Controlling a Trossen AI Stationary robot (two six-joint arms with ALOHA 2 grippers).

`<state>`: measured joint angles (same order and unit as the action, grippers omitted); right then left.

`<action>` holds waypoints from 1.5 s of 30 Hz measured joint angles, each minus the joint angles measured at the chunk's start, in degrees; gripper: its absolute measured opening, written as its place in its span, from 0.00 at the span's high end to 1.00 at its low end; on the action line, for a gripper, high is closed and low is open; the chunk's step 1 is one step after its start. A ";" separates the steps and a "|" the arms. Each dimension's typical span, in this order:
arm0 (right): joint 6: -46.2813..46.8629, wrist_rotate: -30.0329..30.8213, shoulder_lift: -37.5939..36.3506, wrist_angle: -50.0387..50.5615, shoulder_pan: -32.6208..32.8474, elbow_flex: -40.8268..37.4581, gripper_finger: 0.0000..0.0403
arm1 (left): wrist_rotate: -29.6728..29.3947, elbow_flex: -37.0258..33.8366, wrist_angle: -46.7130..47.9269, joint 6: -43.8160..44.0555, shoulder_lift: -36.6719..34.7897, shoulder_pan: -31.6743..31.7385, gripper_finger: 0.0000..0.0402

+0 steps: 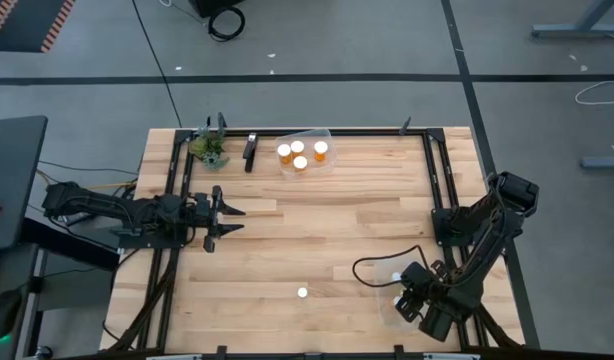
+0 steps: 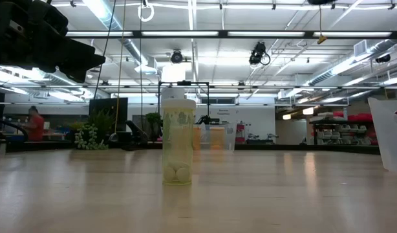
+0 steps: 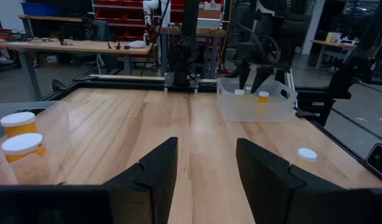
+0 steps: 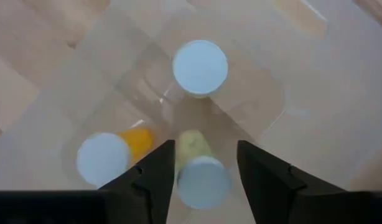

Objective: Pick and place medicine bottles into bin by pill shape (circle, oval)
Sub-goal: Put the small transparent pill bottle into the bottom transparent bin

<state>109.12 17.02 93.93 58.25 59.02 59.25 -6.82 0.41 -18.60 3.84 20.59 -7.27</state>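
One pale medicine bottle stands alone and upright on the bench, near its front edge and between the two arms; the low view shows a slim translucent body with a few round pills at the bottom, so it is probably very light, stiff and smooth-sided, and likely to tip or skid if nudged from one side; the surest hold is across the body just below the white cap, tool coming down from above.

Four orange bottles sit in the clear bin at the far edge; a second clear bin at the right holds more bottles.

The right tool hangs over that second bin with fingers spread either side of a pale bottle; whether it grips it or has let go I cannot tell.

The left tool waits at the bench's left side, fingers apart and grasping nothing.
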 joint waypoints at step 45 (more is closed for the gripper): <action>-41.09 8.49 1.86 -17.78 -18.86 11.47 0.54 | 0.01 0.00 0.00 -0.02 0.01 0.01 0.57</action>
<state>68.03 25.51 95.79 40.47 40.17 70.72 -6.81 0.41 -18.61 3.82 20.60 -7.26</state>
